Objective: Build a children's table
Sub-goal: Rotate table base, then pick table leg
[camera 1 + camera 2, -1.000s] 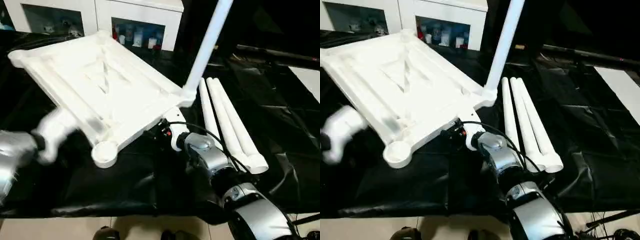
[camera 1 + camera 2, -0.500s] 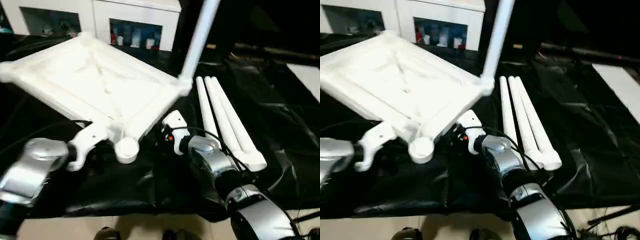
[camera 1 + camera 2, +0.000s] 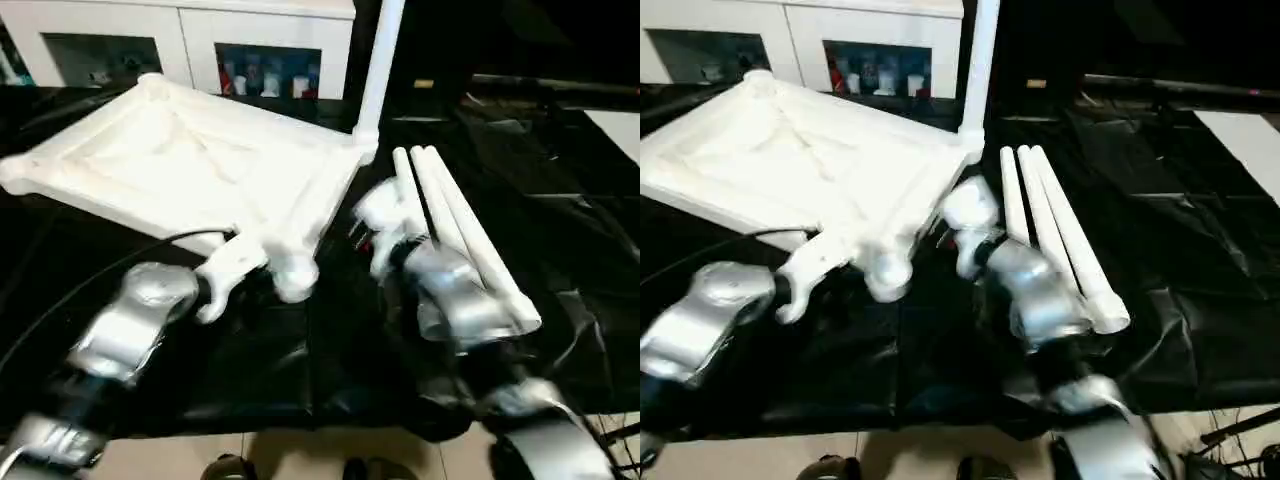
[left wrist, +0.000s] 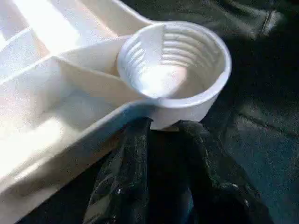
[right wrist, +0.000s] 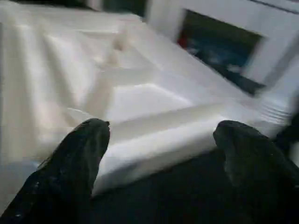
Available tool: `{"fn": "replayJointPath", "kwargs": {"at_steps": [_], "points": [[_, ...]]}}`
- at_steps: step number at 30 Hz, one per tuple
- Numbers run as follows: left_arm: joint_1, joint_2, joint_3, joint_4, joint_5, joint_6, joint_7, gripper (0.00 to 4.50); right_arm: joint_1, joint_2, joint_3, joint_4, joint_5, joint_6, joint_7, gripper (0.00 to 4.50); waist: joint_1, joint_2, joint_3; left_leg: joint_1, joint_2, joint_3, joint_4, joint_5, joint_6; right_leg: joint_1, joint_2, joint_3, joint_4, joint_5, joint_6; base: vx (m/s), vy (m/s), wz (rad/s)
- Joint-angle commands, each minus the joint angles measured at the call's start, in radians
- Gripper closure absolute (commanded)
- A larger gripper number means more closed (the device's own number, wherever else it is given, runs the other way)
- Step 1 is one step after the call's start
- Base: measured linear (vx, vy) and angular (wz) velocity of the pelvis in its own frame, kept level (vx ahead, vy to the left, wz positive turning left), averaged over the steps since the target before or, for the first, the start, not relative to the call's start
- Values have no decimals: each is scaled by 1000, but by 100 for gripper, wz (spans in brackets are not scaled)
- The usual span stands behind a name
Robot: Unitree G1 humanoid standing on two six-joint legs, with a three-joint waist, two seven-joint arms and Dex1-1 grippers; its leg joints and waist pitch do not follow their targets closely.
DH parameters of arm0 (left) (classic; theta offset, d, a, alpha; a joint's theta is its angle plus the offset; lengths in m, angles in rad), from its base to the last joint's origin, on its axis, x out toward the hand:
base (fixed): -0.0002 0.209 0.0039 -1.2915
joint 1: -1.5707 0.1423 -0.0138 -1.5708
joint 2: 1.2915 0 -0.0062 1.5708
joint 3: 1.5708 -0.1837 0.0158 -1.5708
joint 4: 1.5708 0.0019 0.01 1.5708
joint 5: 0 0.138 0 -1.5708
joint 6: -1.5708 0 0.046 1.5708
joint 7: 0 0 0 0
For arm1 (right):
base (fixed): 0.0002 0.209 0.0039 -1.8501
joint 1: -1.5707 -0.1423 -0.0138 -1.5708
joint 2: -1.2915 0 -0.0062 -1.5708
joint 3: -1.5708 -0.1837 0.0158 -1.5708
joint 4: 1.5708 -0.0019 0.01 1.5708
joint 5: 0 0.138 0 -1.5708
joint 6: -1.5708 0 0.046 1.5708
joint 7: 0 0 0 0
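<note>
Presently on the black-draped tabletop (image 3: 560, 220): one children's table top (image 3: 190, 170), white plastic, lying underside up and tilted, its ribs and recessed panels facing the head camera. One leg (image 3: 378, 62) is seated in the far corner socket and stands upright, running out of the picture's top edge. Three loose legs (image 3: 450, 215), white and tapered, lie side by side on the black sheet just to the right of the top, their wide ends pointing toward the robot. The near corner socket (image 4: 175, 70), round with ridged inner walls, is empty and hangs at the edge closest to the robot. Left end effector (image 4: 161, 135): its two black fingers are narrowly parted and closed up against the underside of the top's rim directly below that near socket, touching the plastic; the left forearm reaches in from the lower left. Right end effector (image 5: 159, 140): fingers (image 5: 84, 154) spread wide with nothing between them, pointed at the long side rim of the top, near it but not touching; in the head views it sits between the top's right edge and the loose legs, blurred. Behind the tabletop stands a white cabinet (image 3: 190, 40) with glass-fronted openings holding small coloured items, too small to identify. Pale floor shows at the bottom edge.
</note>
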Motion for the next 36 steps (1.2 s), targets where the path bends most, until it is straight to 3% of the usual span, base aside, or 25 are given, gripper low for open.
{"fn": "replayJointPath", "kwargs": {"at_steps": [1, 3, 4, 5, 7, 8, 9, 11, 12, 13, 14, 16, 21, 29, 36], "points": [[-1, 31, -2, -66, -14, 7, -37, 316, 4, -37, -8, -150, 21, 217, 39, 45, 0, 30, -83, 29, 27, -23, -75, -268, -15, 60, -41, 41, -68, -231, -173, 0, 0, 0], [21, 72, 27, -145, -57, 39, -85, 312, -12, -16, -64, -182, 23, 341, -41, 18, -4, 29, -79, 27, 29, -24, -77, -273, -19, 58, -46, 42, -68, -254, -177, 0, 0, 0], [27, 83, 35, -166, -70, 46, -98, 312, -17, -10, -76, -184, 9, 362, -66, 12, -7, 30, -78, 24, 29, -24, -78, -277, -23, 57, -46, 42, -69, -270, -176, 0, 0, 0], [40, 104, 51, -205, -96, 60, -124, 312, -24, -1, -92, -199, -12, 432, -111, 12, -8, 28, -75, 30, 28, -22, -75, -297, -34, 49, -44, 42, -74, -306, -169, 0, 0, 0], [46, 114, 61, -225, -111, 67, -136, 312, -29, 0, -91, -207, -27, 470, -127, 4, -8, 29, -74, 33, 26, -20, -75, -298, -46, 44, -41, 44, -75, -329, -162, 0, 0, 0], [50, 123, 71, -245, -123, 73, -146, 312, -34, 0, -90, -220, -32, 506, -145, 4, -9, 23, -73, 33, 25, -19, -75, -296, -48, 44, -40, 45, -76, -330, -156, 0, 0, 0], [52, 127, 88, -278, -142, 87, -148, 312, -50, 8, -101, -228, -33, 581, -176, 4, -6, 23, -74, 33, 26, -20, -74, -283, -48, 45, -42, 46, -72, -327, -152, 0, 0, 0], [50, 119, 108, -304, -167, 108, -141, 312, -68, 19, -118, -223, -45, 644, -215, 4, -6, 24, -73, 35, 26, -19, -74, -279, -52, 42, -41, 46, -73, -331, -148, 0, 0, 0], [51, 115, 114, -315, -178, 115, -139, 312, -75, 26, -132, -217, -47, 683, -231, 4, -9, 14, -71, 34, 25, -17, -75, -278, -55, 41, -39, 47, -75, -340, -142, 0, 0, 0], [52, 112, 117, -322, -184, 119, -138, 312, -78, 31, -141, -216, -47, 709, -239, 4, -7, 18, -71, 34, 24, -18, -74, -275, -56, 42, -41, 47, -73, -343, -139, 0, 0, 0], [57, 106, 120, -335, -194, 125, -137, 312, -80, 33, -150, -206, -47, 741, -242, 4, -7, 13, -70, 34, 25, -18, -75, -273, -57, 40, -41, 47, -75, -347, -129, 0, 0, 0], [68, 104, 123, -371, -211, 151, -130, 312, -77, 33, -156, -235, -41, 827, -245, 4, -5, 16, -68, 35, 25, -17, -76, -265, -59, 40, -39, 49, -73, -338, -119, 0, 0, 0], [96, 121, 111, -420, -220, 184, -130, 312, -73, 39, -161, -266, -27, 966, -255, 4, -5, 13, -67, 32, 24, -17, -77, -248, -61, 41, -40, 49, -73, -332, -102, 0, 0, 0], [94, 133, 87, -434, -220, 203, -125, 312, -74, 61, -206, -236, 25, 1090, -242, 4, -4, 12, -69, 33, 23, -18, -76, -242, -67, 40, -41, 50, -76, -357, -83, 0, 0, 0], [91, 126, 83, -442, -232, 219, -122, 312, -60, 66, -214, -206, 37, 1095, -235, 21, -2, 10, -76, 33, 23, -15, -73, -214, -70, 44, -42, 50, -72, -320, -97, 0, 0, 0]]}}
